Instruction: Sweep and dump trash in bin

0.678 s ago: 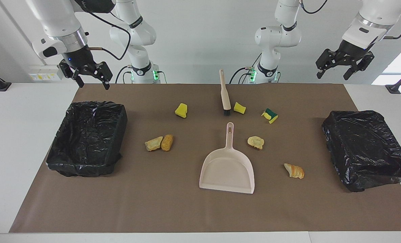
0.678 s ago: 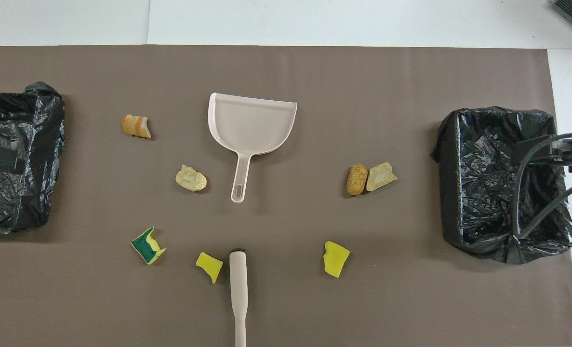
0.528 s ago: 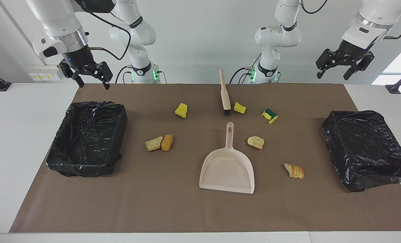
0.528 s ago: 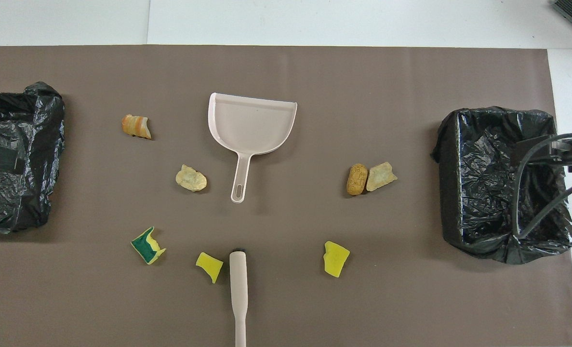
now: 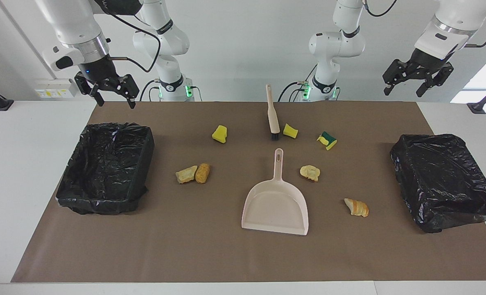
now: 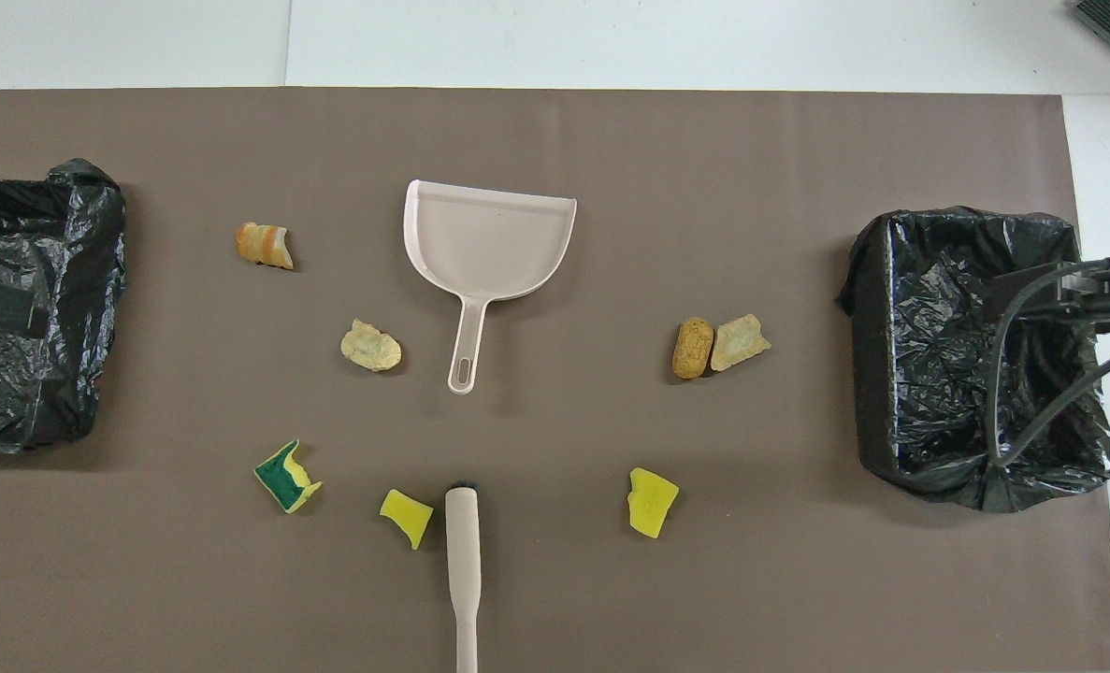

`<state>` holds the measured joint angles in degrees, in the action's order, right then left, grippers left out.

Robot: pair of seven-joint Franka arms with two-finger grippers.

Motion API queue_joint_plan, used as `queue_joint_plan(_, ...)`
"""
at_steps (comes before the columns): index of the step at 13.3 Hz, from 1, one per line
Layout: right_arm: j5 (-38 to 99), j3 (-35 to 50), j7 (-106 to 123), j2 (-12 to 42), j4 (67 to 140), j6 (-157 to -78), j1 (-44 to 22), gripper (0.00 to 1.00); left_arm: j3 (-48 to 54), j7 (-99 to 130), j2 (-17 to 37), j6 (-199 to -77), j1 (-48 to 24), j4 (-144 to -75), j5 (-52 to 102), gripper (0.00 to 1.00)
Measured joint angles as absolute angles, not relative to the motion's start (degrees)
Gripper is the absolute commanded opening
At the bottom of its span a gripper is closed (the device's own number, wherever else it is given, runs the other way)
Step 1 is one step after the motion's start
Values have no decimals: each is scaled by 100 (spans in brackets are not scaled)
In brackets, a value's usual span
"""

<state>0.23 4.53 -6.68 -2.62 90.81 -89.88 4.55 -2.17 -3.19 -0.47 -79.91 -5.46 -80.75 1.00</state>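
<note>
Facing view: my right gripper (image 5: 112, 95) and left gripper (image 5: 405, 84) hang open and empty, well above the mat (image 5: 226, 258). Overhead view: the dustpan (image 6: 489, 238) lies mid-mat, its handle toward me; the brush (image 6: 462, 551) lies nearer me; trash (image 6: 370, 345) is scattered around the dustpan; bins (image 6: 971, 355) flank it.

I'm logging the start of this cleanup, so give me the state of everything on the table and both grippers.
dustpan: flat on the mat, empty
brush: lying on the mat, unheld
trash: seven scraps loose on the mat, none swept
lined bin: open, looks empty
second bin: black bag draped over it
right gripper: open, empty, raised
left gripper: open, empty, raised
</note>
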Motion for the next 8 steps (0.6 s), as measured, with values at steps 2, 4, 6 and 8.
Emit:
queue_joint_plan(2, 23, 453, -668, -259, 9081, -8988, 455, 100, -217, -319, -47, -7991, -546, -8075, 100, 100)
queue_joint_plan(4, 23, 458, -668, -255, 9081, -8988, 454, 100, -217, -319, -47, -7991, -546, -8076, 100, 100)
queue_joint_plan(6, 23, 463, -668, -253, 9081, -8947, 449, 100, -217, -319, -47, -7991, -546, -8076, 100, 100)
queue_joint_plan(8, 23, 463, -668, -253, 9080, -8854, 449, 100, -217, -319, -47, -7991, -546, -8076, 100, 100)
